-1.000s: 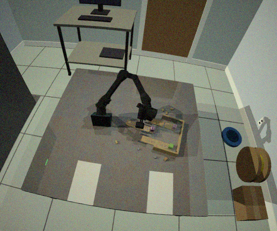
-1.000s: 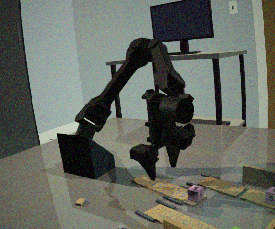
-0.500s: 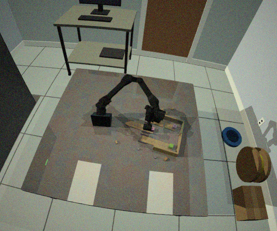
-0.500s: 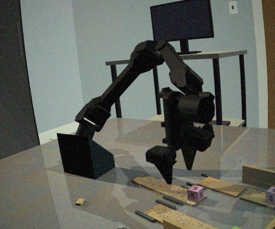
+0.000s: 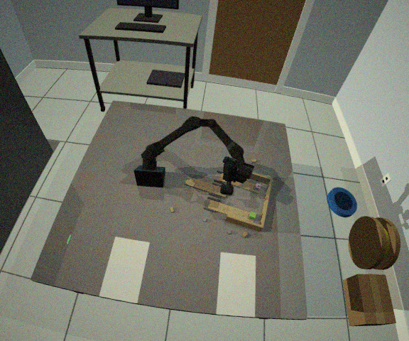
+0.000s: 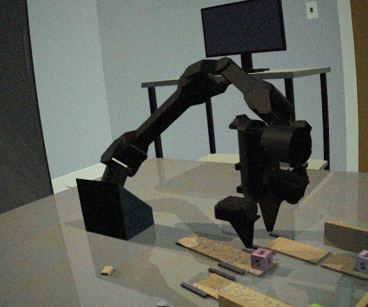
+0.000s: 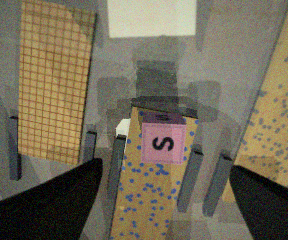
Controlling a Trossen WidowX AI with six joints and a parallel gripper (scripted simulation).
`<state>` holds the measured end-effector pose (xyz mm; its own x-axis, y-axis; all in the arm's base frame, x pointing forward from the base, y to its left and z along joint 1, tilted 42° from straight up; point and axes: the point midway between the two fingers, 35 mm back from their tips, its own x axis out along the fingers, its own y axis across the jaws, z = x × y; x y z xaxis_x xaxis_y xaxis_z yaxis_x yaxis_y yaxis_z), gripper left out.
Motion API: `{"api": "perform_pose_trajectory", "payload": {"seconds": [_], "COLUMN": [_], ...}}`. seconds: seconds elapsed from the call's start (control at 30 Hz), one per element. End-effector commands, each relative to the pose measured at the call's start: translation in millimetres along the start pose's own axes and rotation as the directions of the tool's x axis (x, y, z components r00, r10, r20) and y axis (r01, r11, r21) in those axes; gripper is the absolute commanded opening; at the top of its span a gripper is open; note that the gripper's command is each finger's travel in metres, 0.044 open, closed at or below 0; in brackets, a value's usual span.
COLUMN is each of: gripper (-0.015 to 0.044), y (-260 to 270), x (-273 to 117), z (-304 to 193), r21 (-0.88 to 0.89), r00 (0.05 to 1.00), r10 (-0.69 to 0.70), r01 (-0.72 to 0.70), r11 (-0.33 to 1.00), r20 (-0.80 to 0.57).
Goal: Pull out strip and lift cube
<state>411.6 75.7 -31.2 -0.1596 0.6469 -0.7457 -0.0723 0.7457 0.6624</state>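
Note:
My gripper (image 5: 227,191) (image 6: 260,238) (image 7: 165,169) is open and empty. Its fingertips are above the middle strip, one to each side of it in the wrist view. This blue-dotted strip (image 5: 199,184) (image 6: 210,249) (image 7: 144,210) looks unbroken where visible and carries a pink cube (image 6: 262,259) (image 7: 164,145) marked S near its far end. In the top view the arm hides that cube. A grid-patterned strip (image 6: 296,249) (image 7: 56,85) is in two pieces with a gap; another pink S cube (image 5: 258,185) (image 6: 366,261) stands on its far piece. Another dotted strip (image 5: 219,207) (image 7: 284,120) bears a green cube (image 5: 252,215).
A wooden frame wall (image 5: 267,202) (image 6: 356,233) borders the strips' far side. Low dark rails (image 6: 230,268) (image 7: 189,182) flank the strips. A small wooden block (image 5: 172,209) (image 6: 107,270) and an orange-brown block (image 5: 245,234) lie outside the frame. Two white sheets (image 5: 126,269) (image 5: 236,284) lie farther off.

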Motion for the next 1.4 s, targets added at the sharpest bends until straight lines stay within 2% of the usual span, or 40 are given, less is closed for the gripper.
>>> {"api": "perform_pose_trajectory", "payload": {"seconds": [0.0,0.07,1.07,1.2,1.37], "gripper": [0.0282,0.025,0.025,0.0145,0.0112], "y": [1,1,1,2,2], "x": [4,7,52,50,50], "z": [3,3,3,5,5], "r21": [0.001,0.001,0.001,-0.007,-0.007], "r00": [1.0,1.0,1.0,1.0,1.0], "r10": [0.002,0.002,0.004,0.0,0.0], "r01": [-0.002,-0.002,-0.004,0.0,0.0], "r11": [1.0,1.0,1.0,1.0,1.0], "r20": [0.003,0.003,0.003,0.005,0.005]}}
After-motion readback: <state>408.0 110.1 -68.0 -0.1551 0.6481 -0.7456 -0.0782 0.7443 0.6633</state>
